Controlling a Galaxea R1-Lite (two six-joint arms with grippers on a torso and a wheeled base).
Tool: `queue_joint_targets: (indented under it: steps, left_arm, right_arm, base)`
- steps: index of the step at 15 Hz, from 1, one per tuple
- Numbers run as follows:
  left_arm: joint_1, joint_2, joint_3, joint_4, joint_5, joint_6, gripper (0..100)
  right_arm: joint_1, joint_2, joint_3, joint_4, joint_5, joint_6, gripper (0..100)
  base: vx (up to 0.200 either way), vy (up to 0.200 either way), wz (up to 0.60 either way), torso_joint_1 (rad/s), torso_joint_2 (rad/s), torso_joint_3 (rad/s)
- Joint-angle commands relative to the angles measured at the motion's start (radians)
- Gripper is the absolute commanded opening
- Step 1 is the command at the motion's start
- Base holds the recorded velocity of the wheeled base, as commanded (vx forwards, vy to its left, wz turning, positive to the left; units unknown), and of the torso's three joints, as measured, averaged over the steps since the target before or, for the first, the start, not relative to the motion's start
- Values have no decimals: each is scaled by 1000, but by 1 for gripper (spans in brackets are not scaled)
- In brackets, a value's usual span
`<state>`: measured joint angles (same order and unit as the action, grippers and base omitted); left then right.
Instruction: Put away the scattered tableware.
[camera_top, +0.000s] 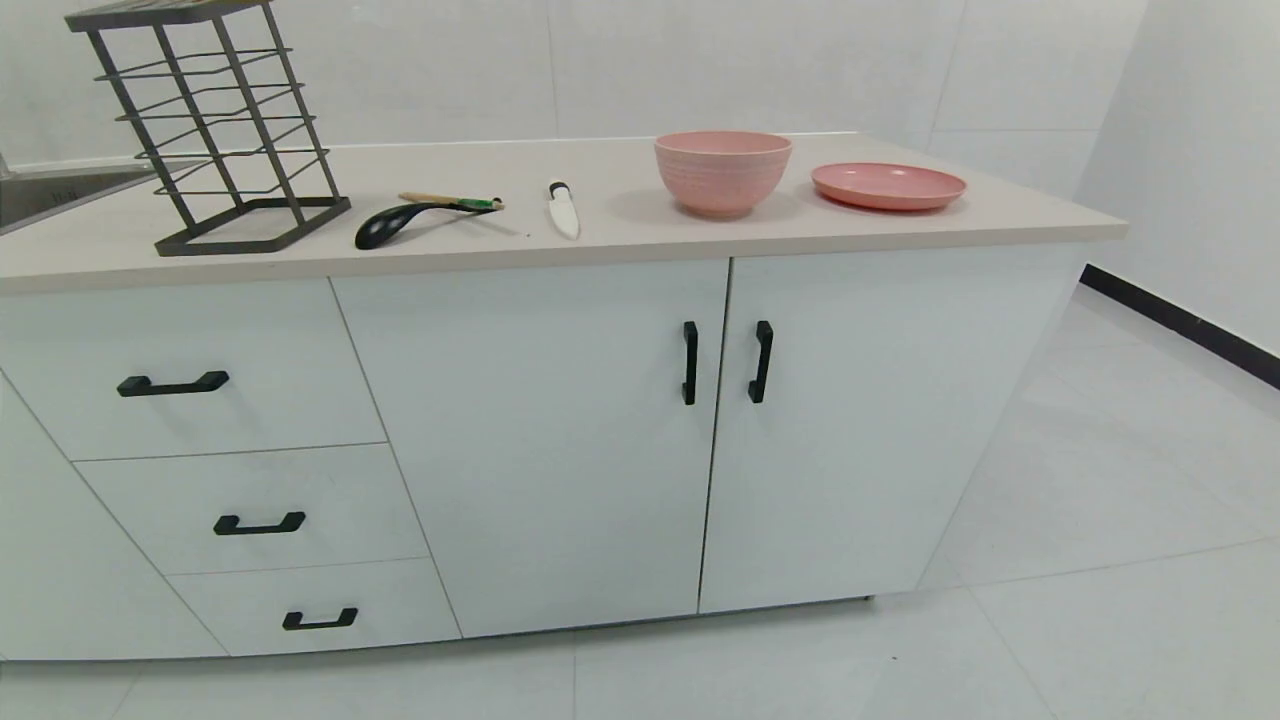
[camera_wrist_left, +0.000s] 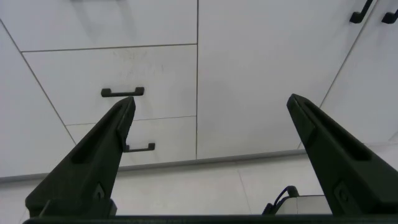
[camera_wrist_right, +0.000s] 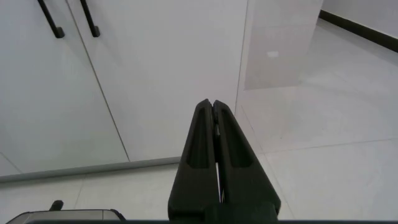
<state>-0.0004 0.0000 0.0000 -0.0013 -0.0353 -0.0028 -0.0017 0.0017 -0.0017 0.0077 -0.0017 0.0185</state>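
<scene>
On the beige countertop (camera_top: 620, 235) stand a pink bowl (camera_top: 722, 171) and, to its right, a flat pink plate (camera_top: 888, 185). A white knife (camera_top: 564, 208) lies left of the bowl. Further left a black spoon (camera_top: 400, 222) lies beside a wooden utensil with a green tip (camera_top: 452, 201). My left gripper (camera_wrist_left: 208, 109) is open, low in front of the white drawers, with nothing between its fingers. My right gripper (camera_wrist_right: 213, 112) is shut on nothing, low before the cabinet doors.
A black wire rack (camera_top: 215, 120) stands at the counter's left, beside a sink (camera_top: 60, 190). Below are three drawers (camera_top: 200, 380) with black handles and two cabinet doors (camera_top: 725, 362). Open tiled floor (camera_top: 1100, 560) lies to the right.
</scene>
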Motion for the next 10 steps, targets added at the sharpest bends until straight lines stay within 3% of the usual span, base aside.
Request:
queue_joint_targets:
  steps: [1, 4, 8, 10]
  left_arm:
    - [0, 0, 0, 0, 2, 0, 100]
    - [0, 0, 0, 0, 6, 20, 100]
    - [0, 0, 0, 0, 6, 20, 100]
    - [0, 0, 0, 0, 6, 20, 100]
  right_arm:
    - [0, 0, 0, 0, 2, 0, 0]
    - [-1, 0, 0, 0, 2, 4, 0]
    - [-1, 0, 0, 0, 3, 6, 0]
    - [-1, 0, 2, -178, 3, -3, 0]
  base:
    - [0, 0, 0, 0, 0, 0]
    - [0, 0, 0, 0, 0, 0]
    - [0, 0, 0, 0, 0, 0]
    - [0, 0, 0, 0, 0, 0]
